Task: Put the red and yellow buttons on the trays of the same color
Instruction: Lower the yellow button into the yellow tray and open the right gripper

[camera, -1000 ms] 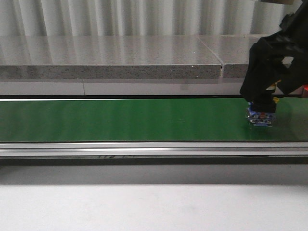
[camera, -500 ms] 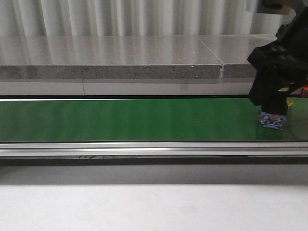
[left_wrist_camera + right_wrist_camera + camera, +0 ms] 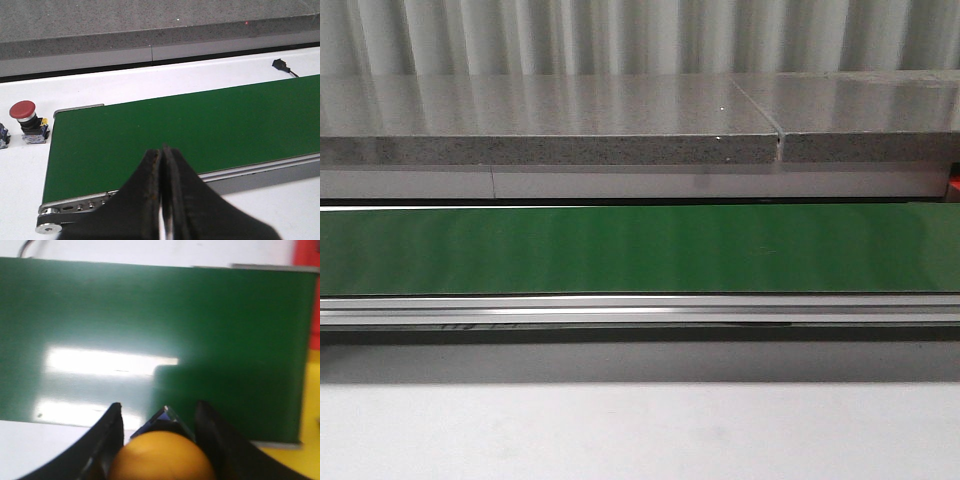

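Yellow button point(image 3: 161, 459) sat clamped in my right gripper point(image 3: 159, 440), no tray reached; left gripper point(image 3: 162, 200) was closed, empty, red button point(image 3: 25, 117) beyond it untouched.

Right arm gone from front view; a second ago it stood over the green conveyor belt point(image 3: 640, 248) at 3 o'clock, drifting rightward. The button with blue base it had between its open fingers there left with it. Right-wrist view: yellow button point(image 3: 161, 456) between the right gripper point(image 3: 159, 427) fingers.
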